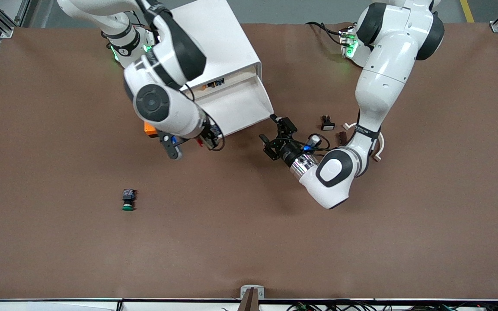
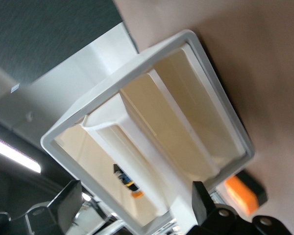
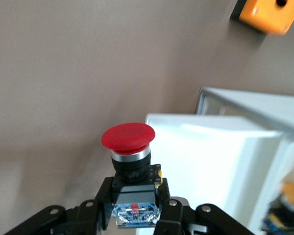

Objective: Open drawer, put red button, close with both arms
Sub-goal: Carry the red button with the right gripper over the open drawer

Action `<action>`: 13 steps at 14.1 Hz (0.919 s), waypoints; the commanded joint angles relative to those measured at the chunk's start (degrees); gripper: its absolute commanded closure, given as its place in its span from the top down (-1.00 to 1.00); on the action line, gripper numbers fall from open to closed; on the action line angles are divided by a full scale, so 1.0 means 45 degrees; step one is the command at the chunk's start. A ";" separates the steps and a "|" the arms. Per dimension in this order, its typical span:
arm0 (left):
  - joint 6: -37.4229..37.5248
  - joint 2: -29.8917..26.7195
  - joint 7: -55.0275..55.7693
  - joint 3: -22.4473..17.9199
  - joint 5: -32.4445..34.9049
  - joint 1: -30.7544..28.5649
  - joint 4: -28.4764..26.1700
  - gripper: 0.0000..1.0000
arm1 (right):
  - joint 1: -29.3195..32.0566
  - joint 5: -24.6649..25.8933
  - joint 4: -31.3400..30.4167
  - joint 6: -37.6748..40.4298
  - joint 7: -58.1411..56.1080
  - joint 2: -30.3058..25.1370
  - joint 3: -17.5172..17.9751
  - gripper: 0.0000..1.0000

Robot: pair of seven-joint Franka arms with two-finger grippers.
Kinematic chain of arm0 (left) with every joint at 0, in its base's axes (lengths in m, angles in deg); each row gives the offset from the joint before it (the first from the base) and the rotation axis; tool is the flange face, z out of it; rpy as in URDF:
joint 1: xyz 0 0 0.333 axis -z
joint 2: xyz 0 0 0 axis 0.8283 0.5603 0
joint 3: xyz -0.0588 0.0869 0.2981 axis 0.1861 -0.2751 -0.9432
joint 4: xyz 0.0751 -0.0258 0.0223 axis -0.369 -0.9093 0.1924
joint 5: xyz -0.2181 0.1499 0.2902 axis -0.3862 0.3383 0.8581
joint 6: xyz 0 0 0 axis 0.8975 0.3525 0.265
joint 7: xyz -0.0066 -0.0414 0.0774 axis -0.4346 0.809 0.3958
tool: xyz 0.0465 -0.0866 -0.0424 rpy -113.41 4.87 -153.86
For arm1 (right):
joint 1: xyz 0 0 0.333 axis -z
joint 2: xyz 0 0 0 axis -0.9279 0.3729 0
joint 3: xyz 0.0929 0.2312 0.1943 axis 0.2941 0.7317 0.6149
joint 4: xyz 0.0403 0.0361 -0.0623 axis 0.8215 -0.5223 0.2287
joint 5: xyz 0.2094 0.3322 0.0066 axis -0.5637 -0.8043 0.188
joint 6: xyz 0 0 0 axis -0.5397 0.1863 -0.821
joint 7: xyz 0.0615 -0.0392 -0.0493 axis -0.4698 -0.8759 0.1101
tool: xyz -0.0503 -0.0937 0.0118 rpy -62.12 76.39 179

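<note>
The white cabinet [image 1: 218,47] has its drawer [image 1: 236,108] pulled out toward the front camera, with an orange-capped button in it. My right gripper [image 1: 208,137] hangs over the table by the drawer's front corner at the right arm's end. It is shut on the black-blue body of the red button [image 3: 128,136], cap pointing away from the wrist, beside the drawer's white wall [image 3: 210,156]. My left gripper [image 1: 267,126] is open and empty at the drawer's other front corner. In the left wrist view it [image 2: 137,210] faces the open drawer [image 2: 186,122], its fingers [image 2: 203,205] set wide apart.
An orange box [image 1: 149,128] lies beside the cabinet, half under the right arm; it also shows in both wrist views [image 3: 269,14] [image 2: 242,196]. A green-capped button [image 1: 128,200] lies nearer the front camera. Small black parts [image 1: 327,123] lie by the left arm.
</note>
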 commanded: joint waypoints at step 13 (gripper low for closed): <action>-0.7187 -0.2771 -0.8367 -0.0179 0.9891 0.1981 0.0477 0.98 | -0.2215 -0.0138 -0.4830 -0.5135 0.3746 -0.1780 -0.0155 -0.13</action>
